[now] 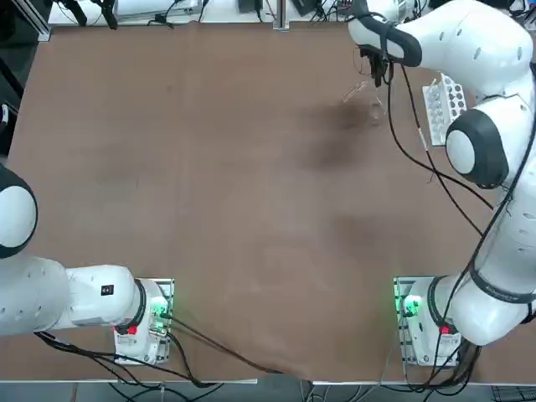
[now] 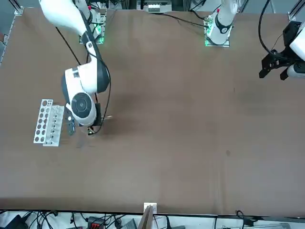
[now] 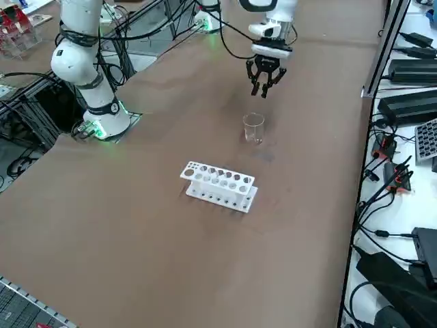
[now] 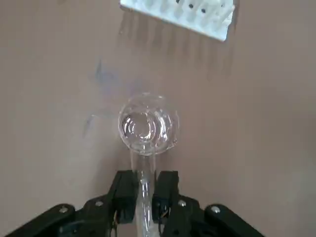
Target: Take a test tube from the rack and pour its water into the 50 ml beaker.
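Observation:
My right gripper (image 4: 144, 181) is shut on the thin clear test tube (image 4: 143, 167). It hangs above the table a little right of the middle, well above the beaker in the right side view (image 3: 266, 82). The tube is tilted, and its open end reaches over the rim of the small glass 50 ml beaker (image 4: 148, 124). The beaker (image 3: 253, 128) stands upright on the brown table. Just beyond the beaker lies the white rack (image 3: 218, 184), also seen in the top view (image 1: 444, 102) and the front view (image 2: 47, 121). The water cannot be made out.
The right arm's black cable (image 1: 414, 126) hangs in a loop above the gripper. The table's right edge (image 3: 355, 205) runs close by the rack, with power supplies and cables beyond it.

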`<action>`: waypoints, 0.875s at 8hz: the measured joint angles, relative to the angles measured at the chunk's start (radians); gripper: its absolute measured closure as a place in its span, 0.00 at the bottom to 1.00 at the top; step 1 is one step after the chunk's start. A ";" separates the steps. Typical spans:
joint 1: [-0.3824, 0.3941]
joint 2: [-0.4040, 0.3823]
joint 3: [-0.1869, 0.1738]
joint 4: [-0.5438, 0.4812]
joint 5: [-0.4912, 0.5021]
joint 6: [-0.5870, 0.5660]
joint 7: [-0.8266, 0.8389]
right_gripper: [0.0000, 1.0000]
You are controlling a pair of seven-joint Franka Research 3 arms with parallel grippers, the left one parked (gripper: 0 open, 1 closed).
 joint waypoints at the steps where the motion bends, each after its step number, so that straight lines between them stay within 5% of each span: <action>1: -0.006 0.008 -0.002 0.000 0.039 0.008 -0.003 0.78; 7: -0.069 0.020 -0.003 -0.005 0.198 0.017 -0.117 0.78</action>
